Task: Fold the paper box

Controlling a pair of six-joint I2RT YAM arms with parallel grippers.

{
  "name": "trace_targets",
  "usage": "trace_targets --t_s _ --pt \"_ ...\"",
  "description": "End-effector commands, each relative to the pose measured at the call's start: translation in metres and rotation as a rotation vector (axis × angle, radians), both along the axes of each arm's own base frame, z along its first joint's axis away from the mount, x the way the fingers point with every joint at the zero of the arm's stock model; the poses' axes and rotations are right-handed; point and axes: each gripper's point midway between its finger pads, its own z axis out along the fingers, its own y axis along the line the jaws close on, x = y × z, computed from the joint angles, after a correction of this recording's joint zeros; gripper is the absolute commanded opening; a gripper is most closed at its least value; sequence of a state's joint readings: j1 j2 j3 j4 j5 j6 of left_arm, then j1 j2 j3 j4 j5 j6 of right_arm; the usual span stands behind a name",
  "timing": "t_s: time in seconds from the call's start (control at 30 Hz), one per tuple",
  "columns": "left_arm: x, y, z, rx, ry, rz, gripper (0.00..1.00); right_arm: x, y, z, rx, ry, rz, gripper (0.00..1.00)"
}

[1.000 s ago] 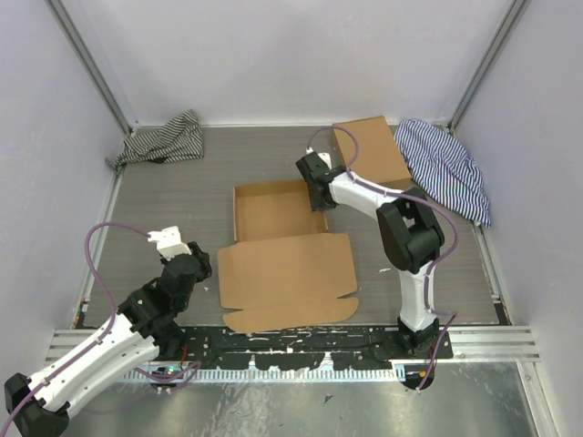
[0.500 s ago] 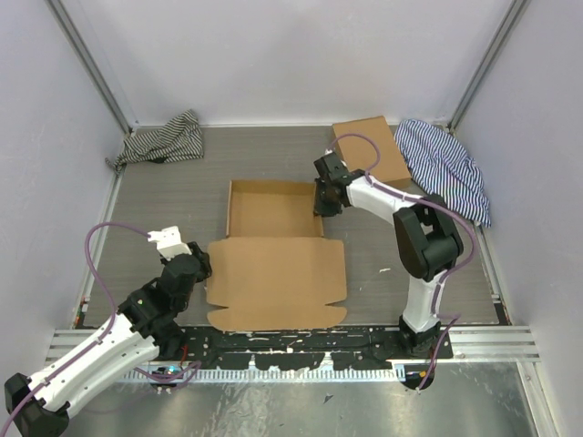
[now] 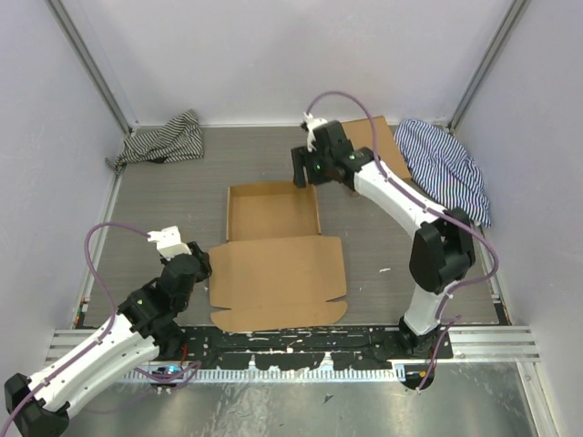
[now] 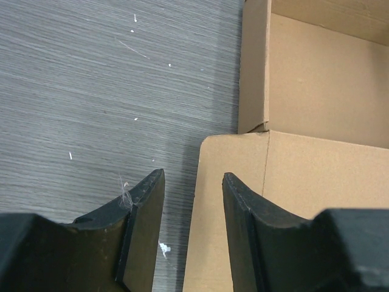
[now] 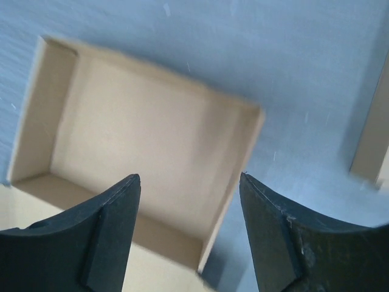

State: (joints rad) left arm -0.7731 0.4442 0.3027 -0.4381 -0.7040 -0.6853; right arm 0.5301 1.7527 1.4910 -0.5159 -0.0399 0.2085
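Observation:
The paper box (image 3: 273, 214) lies mid-table as a shallow brown tray with upright walls, its lid (image 3: 278, 280) spread flat toward me. My right gripper (image 3: 306, 178) hangs open above the tray's far right corner, touching nothing. In the right wrist view the tray (image 5: 140, 134) lies below the open gripper (image 5: 189, 176). My left gripper (image 3: 202, 264) rests low at the lid's left edge. In the left wrist view it (image 4: 192, 175) is open and the lid's corner (image 4: 209, 158) lies under the gap, not pinched.
A smaller brown cardboard box (image 3: 384, 150) sits at the back right, partly behind the right arm. Striped cloths lie at the back left (image 3: 164, 138) and the far right (image 3: 446, 168). A metal rail (image 3: 291, 344) runs along the near edge.
My right gripper opened, let go of the tray's right wall and rose toward the back. The box slid slightly left. The left arm stayed still.

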Motion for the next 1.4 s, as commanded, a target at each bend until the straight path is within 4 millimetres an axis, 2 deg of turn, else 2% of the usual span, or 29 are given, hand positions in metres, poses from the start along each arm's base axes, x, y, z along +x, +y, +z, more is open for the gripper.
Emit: trace_targets --t_s 0.0,0.07,0.13,0.27,0.3,0.47,0.57,0.83,1.13,1.27,1.37 --pt "0.002 -0.002 0.002 -0.017 -0.016 0.003 0.50 0.045 0.040 0.039 -0.028 -0.210 0.281 0.71" --pt "0.002 -0.002 0.002 -0.017 -0.015 0.001 0.50 0.059 0.055 0.034 -0.033 -0.234 0.361 0.71" --pt "0.002 -0.002 0.001 -0.016 -0.014 0.001 0.50 0.064 0.071 0.029 -0.033 -0.247 0.446 0.71" --pt "0.002 -0.002 0.001 -0.015 -0.014 0.001 0.50 0.076 0.086 0.022 -0.040 -0.283 0.522 0.72" --pt "0.002 -0.002 0.001 -0.016 -0.014 0.002 0.50 0.080 0.091 0.028 -0.042 -0.296 0.544 0.72" --pt "0.002 -0.002 0.001 -0.015 -0.015 0.004 0.50 0.069 0.109 -0.009 -0.108 -0.218 0.653 0.73" --pt "0.002 -0.001 0.001 -0.013 -0.014 0.005 0.50 0.072 0.114 -0.029 -0.177 -0.223 0.649 0.73" --pt "0.002 -0.001 0.001 -0.014 -0.013 0.006 0.50 0.075 0.124 -0.052 -0.206 -0.218 0.680 0.73" --pt "0.002 -0.001 0.001 -0.015 -0.013 0.007 0.50 0.075 0.121 -0.081 -0.247 -0.176 0.676 0.73" --pt "0.002 -0.001 0.001 -0.013 -0.012 0.008 0.50 0.075 0.122 -0.086 -0.243 -0.159 0.661 0.66" --pt "0.002 -0.001 0.001 -0.015 -0.012 0.007 0.50 0.079 0.119 -0.089 -0.253 -0.157 0.621 0.45"
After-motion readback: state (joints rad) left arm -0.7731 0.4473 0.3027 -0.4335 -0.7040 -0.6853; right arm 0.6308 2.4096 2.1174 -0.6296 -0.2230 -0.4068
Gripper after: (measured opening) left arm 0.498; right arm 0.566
